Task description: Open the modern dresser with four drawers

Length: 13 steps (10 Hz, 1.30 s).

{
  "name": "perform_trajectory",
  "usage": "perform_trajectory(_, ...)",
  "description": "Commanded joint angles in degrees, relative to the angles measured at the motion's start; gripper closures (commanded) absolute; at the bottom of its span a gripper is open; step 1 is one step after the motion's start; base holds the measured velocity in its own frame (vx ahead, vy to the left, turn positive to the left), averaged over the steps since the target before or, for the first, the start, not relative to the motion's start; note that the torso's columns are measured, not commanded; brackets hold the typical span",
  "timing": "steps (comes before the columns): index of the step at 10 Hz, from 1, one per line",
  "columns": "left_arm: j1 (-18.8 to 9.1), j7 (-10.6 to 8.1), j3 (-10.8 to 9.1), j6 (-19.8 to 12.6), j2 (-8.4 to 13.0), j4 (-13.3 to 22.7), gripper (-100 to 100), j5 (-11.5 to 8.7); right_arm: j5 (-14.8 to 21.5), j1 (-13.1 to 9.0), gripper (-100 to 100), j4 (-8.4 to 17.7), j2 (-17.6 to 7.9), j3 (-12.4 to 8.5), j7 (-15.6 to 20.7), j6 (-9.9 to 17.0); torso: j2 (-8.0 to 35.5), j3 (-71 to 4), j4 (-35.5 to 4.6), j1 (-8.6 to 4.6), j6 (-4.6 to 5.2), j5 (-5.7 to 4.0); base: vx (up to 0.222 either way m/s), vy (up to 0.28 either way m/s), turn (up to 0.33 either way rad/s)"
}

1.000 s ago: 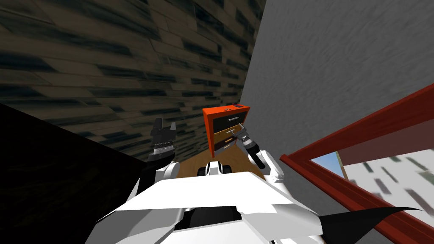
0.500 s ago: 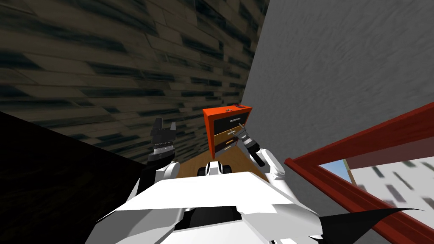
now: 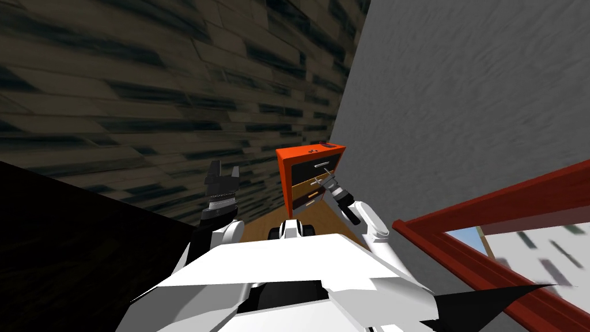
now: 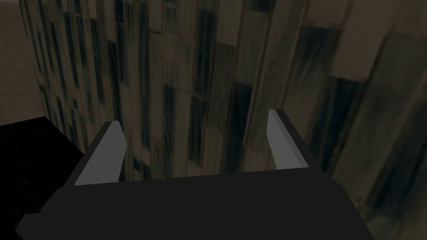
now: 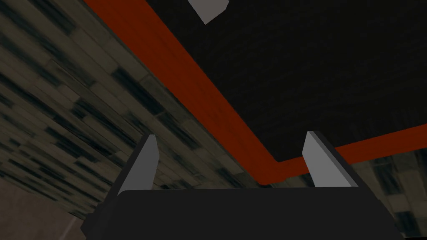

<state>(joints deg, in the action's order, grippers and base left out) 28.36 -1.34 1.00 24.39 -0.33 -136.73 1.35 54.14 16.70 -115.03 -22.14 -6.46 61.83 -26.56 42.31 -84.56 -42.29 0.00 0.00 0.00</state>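
**Right end effector spread open at the front of the orange dresser**

In the head view the dresser stands just right of the frame's centre. It is a small orange-framed cabinet on the light brown wooden floor, backed against the grey wall. Its top drawer front is dark with a pale bar handle. The front below it looks tan and the one under that is dark again. A few small items lie on the dresser's top, too small to name.

The right end effector reaches up from the lower right of the dresser to its drawer fronts, its tips at about the level of the tan front and just beneath the pale handle. Whether the tips touch the front cannot be told from here.

In the right wrist view, the right end effector has its two fingers spread wide with nothing between them. Just beyond the tips lies a dark drawer front bordered by the orange frame. One corner of the frame sits between the two fingers. A pale grey handle end shows farther along the dark panel, well apart from the fingertips.

The left end effector is raised left of the dresser, over the floor, well apart from it. In the left wrist view its fingers are also spread and empty.

A red window frame crosses the lower right of the head view, and a black area takes the lower left.
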Motion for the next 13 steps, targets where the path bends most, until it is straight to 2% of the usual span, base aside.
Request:
perform_trajectory(1, 0.00, 0.00, 0.00, 0.00, 0.00, 0.00, 0, 0.00, 4.01, -0.82, -100, 1.26, -1.94, -0.58, 4.36, 0.99, -0.03, -0.01, 0.00, -0.01, 0.00, 0.00, 0.087, 0.009, 0.030)
perform_trajectory(2, 0.00, 0.00, 0.00, 0.00, 0.00, 0.00, 0, 0.00, 4.01, -0.82, -100, 1.26, -1.94, -0.58, 5.16, 0.99, -0.12, -0.07, 0.03, 0.02, -0.01, 0.01, 0.064, 0.013, 0.011)
perform_trajectory(4, 0.00, 0.00, 0.00, 0.00, 0.00, 0.00, 0, 0.00, 7.16, -1.46, -100, 2.25, -3.58, -1.12, 8.87, 1.63, 0.03, 0.02, -0.01, 0.00, 0.00, 0.00, 0.054, 0.008, 0.018)
perform_trajectory(5, 0.00, 0.00, 0.00, 0.00, 0.00, 0.00, 0, 0.00, 7.16, -1.46, -100, 2.25, -3.58, -1.12, 9.19, 1.63, 0.02, 0.02, -0.01, 0.00, 0.00, 0.00, 0.045, 0.006, 0.008)
perform_trajectory(9, 0.00, 0.00, 0.00, 0.00, 0.00, 0.00, 0, 0.00, 11.62, -2.32, -100, 3.45, -5.76, -1.87, 14.87, 2.48, -0.07, -0.04, 0.02, 0.00, 0.00, 0.00, 0.057, 0.004, 0.016)
perform_trajectory(11, 0.00, 0.00, 0.00, 0.00, 0.00, 0.00, 0, 0.00, 12.84, -2.54, -100, 3.71, -6.24, -2.07, 16.42, 2.69, 0.03, 0.02, -0.01, 0.01, 0.00, 0.00, 0.039, 0.004, 0.010)
perform_trajectory(12, 0.00, 0.00, 0.00, 0.00, 0.00, 0.00, 0, 0.00, 12.69, -2.32, -100, 3.21, -6.23, -1.76, 15.56, 3.03, 0.05, 0.03, -0.02, 0.02, 0.00, 0.01, 0.015, 0.002, 0.002)
perform_trajectory(13, 0.00, 0.00, 0.00, 0.00, 0.00, 0.00, 0, 0.00, 10.79, -3.27, -100, 6.10, -7.04, -4.38, 17.76, 5.10, 0.08, 0.05, -0.02, 0.01, 0.00, 0.00, -0.111, -0.067, 0.359)
